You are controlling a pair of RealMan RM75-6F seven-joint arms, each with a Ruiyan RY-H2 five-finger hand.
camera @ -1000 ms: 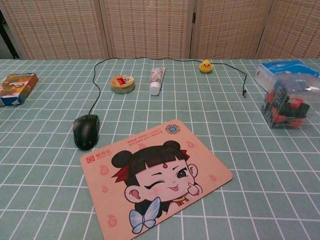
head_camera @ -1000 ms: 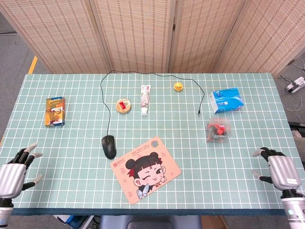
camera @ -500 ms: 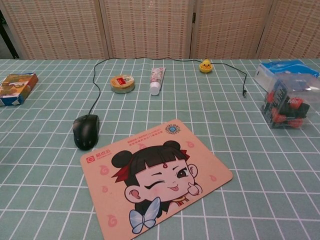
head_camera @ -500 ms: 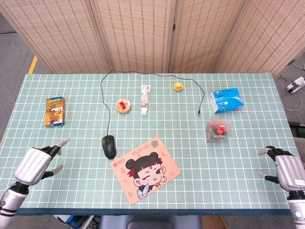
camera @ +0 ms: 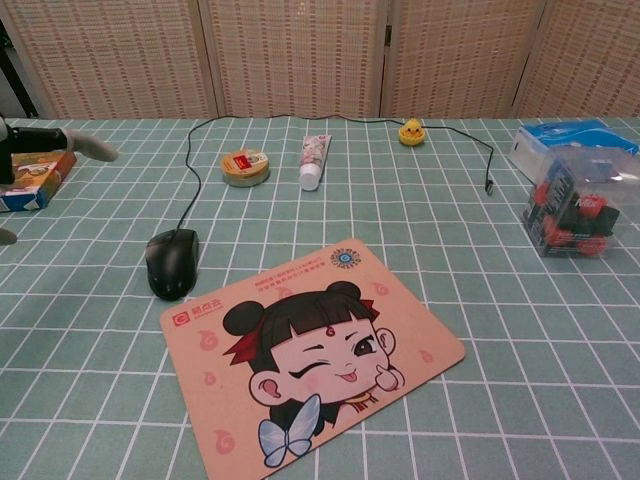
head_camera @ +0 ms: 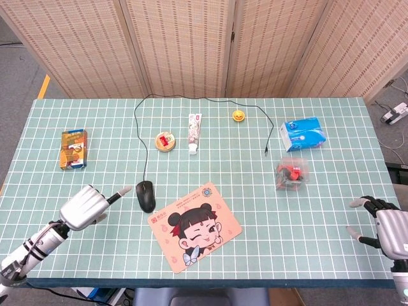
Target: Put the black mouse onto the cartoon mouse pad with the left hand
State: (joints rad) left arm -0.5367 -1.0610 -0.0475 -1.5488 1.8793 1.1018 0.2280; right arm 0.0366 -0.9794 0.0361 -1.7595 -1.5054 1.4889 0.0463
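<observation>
Your left hand [head_camera: 84, 205] hovers just left of the mouse [head_camera: 146, 195], holding nothing, one finger stretched toward it and not touching. The mouse lies on the table [head_camera: 255, 210], just left of the pad [head_camera: 194, 218] and off it. Your right hand [head_camera: 387, 226] sits at the near right edge, fingers spread, empty

Bare table [head_camera: 108, 169] separates left hand [head_camera: 83, 207] and black mouse [head_camera: 146, 195], seemingly unobstructed.
</observation>
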